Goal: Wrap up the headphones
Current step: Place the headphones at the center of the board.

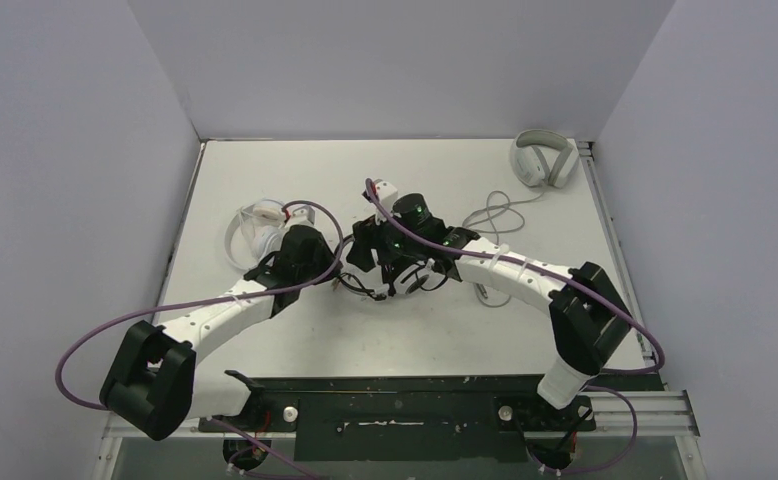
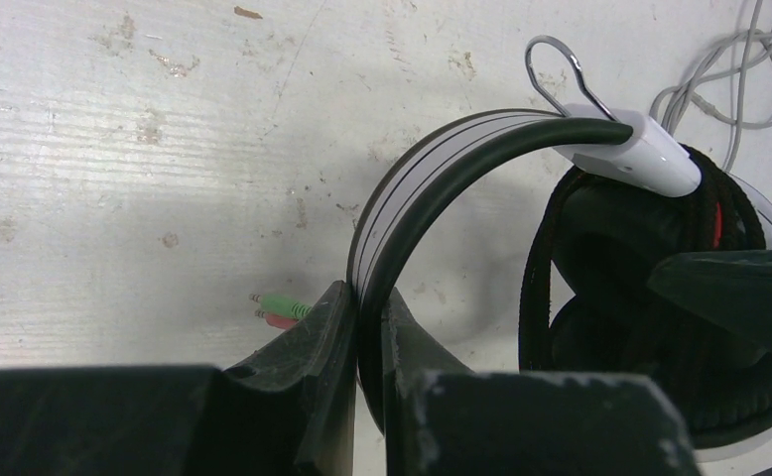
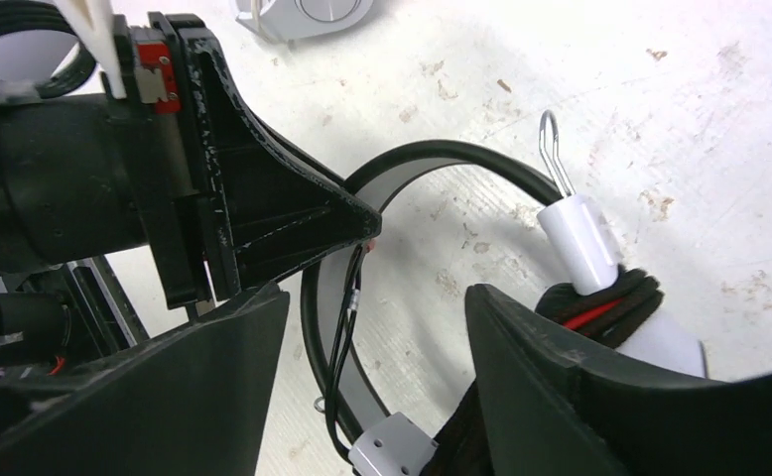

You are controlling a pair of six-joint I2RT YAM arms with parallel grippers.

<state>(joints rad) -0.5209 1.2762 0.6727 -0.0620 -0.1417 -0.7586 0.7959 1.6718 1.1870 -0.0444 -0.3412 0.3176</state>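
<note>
The black-and-white headset (image 1: 405,278) lies mid-table between both arms. My left gripper (image 2: 365,295) is shut on its headband (image 2: 442,159), pinching the band edge-on. Its black ear cups (image 2: 640,297) sit to the right. A green and a pink jack plug (image 2: 283,309) lie on the table just beyond the left finger. My right gripper (image 3: 372,337) stands open astride the headband (image 3: 432,159) and the thin black cable (image 3: 347,327), gripping nothing. The small white on-ear pair (image 1: 252,225) lies behind the left gripper (image 1: 343,268).
A light grey over-ear pair (image 1: 543,160) rests at the back right corner, its grey cable (image 1: 500,213) looping toward the middle. Walls close in the table (image 1: 295,340) on three sides. The two grippers are close together over the headset.
</note>
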